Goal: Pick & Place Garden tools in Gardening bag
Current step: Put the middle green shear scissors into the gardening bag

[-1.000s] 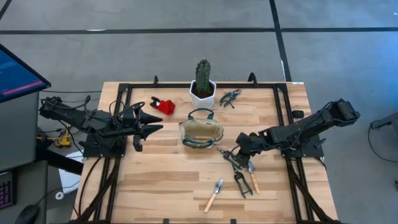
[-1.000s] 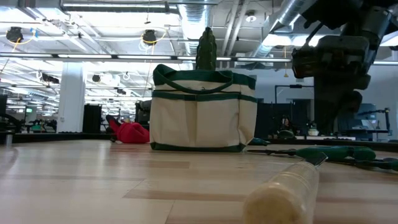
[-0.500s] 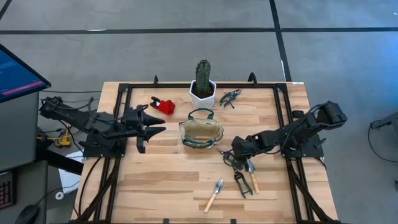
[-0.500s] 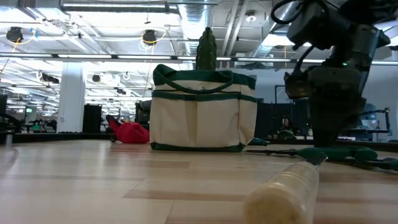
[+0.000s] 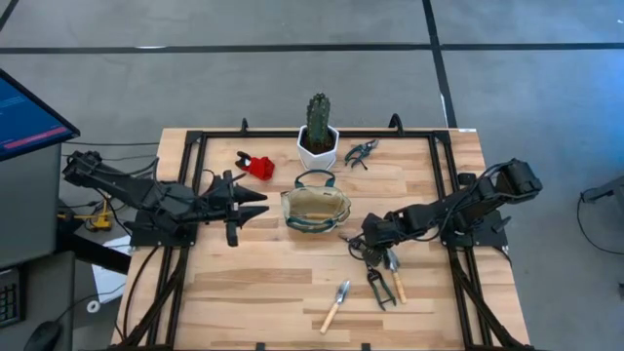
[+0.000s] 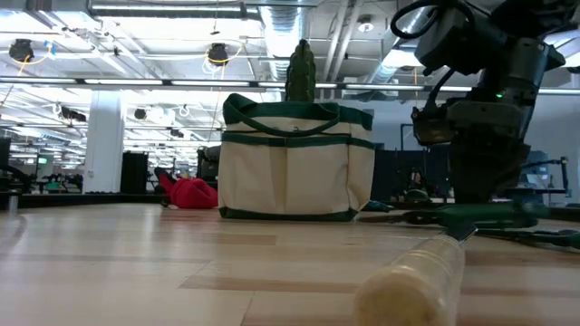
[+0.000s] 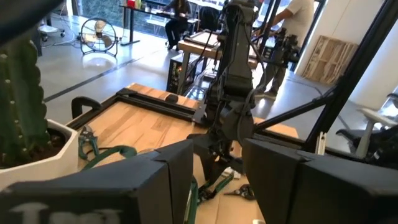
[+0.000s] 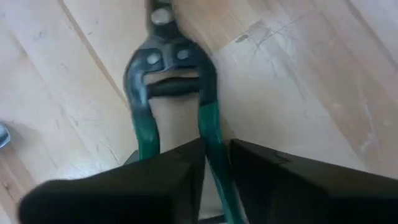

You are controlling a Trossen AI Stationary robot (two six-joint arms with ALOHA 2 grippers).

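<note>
The cream gardening bag (image 5: 315, 207) with green trim stands upright mid-table, also seen in the low view (image 6: 296, 158). To its right, green-handled shears (image 8: 168, 68) lie flat on the wood. My right gripper (image 5: 365, 244) points steeply down and is shut on them. My left gripper (image 5: 261, 202) hovers level and open just left of the bag, with nothing between its fingers (image 7: 180, 180). A red pruner-like piece (image 5: 256, 164) lies behind it. A wooden-handled trowel (image 5: 336, 304), a fork (image 5: 396, 278) and dark shears (image 5: 377, 286) lie near the front right. My right gripper pinches one green handle (image 8: 211, 127) of the shears between its two fingers, a little behind the dark pivot head. The fingers come from above, slanting down. The other handle (image 8: 143, 140) runs under one finger. The shears lie flat on the table.
A cactus in a white pot (image 5: 318, 132) stands just behind the bag. Small dark snips (image 5: 361, 152) lie at the far right. A black frame (image 5: 195, 146) edges the table. Bare wood spreads at the front left (image 5: 244, 292).
My right gripper has sunk onto the green-handled shears and tipped more steeply down. My left gripper has moved toward the table's right, closer to the bag. The bag and the other tools have stayed put.
</note>
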